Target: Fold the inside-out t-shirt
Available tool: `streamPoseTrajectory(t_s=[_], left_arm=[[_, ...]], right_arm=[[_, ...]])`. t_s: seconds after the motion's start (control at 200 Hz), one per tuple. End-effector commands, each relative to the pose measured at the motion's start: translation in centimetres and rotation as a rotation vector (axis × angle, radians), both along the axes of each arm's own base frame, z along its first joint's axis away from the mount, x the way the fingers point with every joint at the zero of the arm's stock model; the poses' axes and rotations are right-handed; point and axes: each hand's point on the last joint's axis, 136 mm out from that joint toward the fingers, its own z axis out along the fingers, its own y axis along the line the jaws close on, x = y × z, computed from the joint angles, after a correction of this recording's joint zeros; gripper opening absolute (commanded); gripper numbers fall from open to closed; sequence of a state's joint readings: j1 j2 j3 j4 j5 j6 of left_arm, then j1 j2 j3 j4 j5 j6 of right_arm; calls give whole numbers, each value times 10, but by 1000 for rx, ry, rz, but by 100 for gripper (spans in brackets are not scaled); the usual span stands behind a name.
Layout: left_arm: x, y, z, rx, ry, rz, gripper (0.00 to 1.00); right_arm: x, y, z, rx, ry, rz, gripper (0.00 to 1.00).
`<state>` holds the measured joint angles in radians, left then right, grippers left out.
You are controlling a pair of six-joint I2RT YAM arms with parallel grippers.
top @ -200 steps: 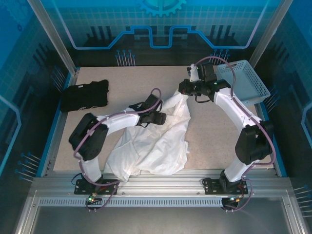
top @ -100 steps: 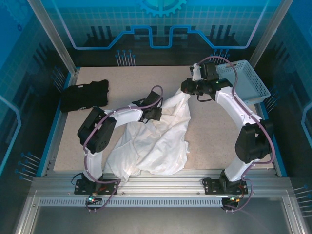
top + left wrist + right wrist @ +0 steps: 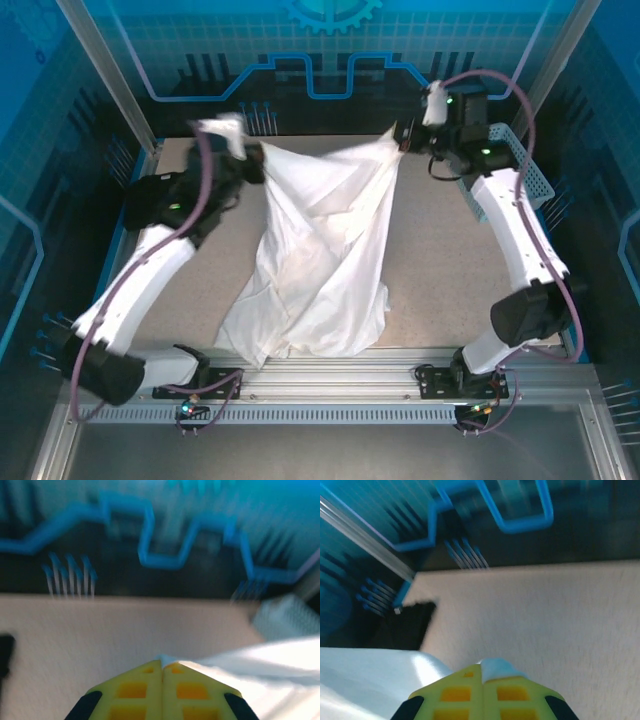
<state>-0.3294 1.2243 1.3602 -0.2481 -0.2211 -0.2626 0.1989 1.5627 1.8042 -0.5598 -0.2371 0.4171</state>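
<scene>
**Thin pinches may slip**

Left gripper (image 3: pixel 255 160) and right gripper (image 3: pixel 403 140) are both closed on upper edges of the inside-out t-shirt (image 3: pixel 320 260), held up between them, lower part bunched on the table (image 3: pixel 440 250). Harder pulling can slip the cloth out.

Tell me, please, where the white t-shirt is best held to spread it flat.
Probably at the two ends of its far edge, each from its outer side, as the left hand and right hand grip now: the t-shirt stretches between them, its bunched rest trailing nearward.
</scene>
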Motion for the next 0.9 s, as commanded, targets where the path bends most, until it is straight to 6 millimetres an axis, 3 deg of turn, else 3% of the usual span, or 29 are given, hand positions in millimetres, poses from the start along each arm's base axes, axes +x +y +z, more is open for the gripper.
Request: streamPoseTrajectory(t_s=[0.0, 0.08, 0.165, 0.235, 0.315, 0.445, 0.61, 0.745, 0.81, 0.895], left_arm=[[-30, 45, 80, -85, -186, 124, 0], [-48, 70, 122, -87, -274, 196, 0], [-64, 81, 150, -79, -335, 225, 0], [-73, 81, 154, -77, -347, 214, 0], [-77, 79, 135, -80, -307, 195, 0], [-78, 72, 72, -72, -162, 156, 0], [-76, 66, -34, -49, 88, 139, 0], [-72, 66, -115, -44, 269, 166, 0], [-71, 69, -146, -34, 329, 190, 0], [-70, 71, -173, -22, 386, 206, 0]], right_arm=[[-32, -24, 114, -6, -309, -71, 0], [-47, -27, 153, 10, -405, -75, 0], [-60, -25, 175, 29, -456, -49, 0], [-69, -17, 179, 38, -471, -9, 0], [-78, -4, 163, 31, -442, 52, 0], [-81, 24, 88, 6, -255, 136, 0], [-79, 61, -51, -18, 93, 195, 5], [-61, 92, -157, -50, 361, 236, 9], [-50, 104, -201, -91, 468, 264, 11], [-39, 118, -241, -129, 562, 314, 17]])
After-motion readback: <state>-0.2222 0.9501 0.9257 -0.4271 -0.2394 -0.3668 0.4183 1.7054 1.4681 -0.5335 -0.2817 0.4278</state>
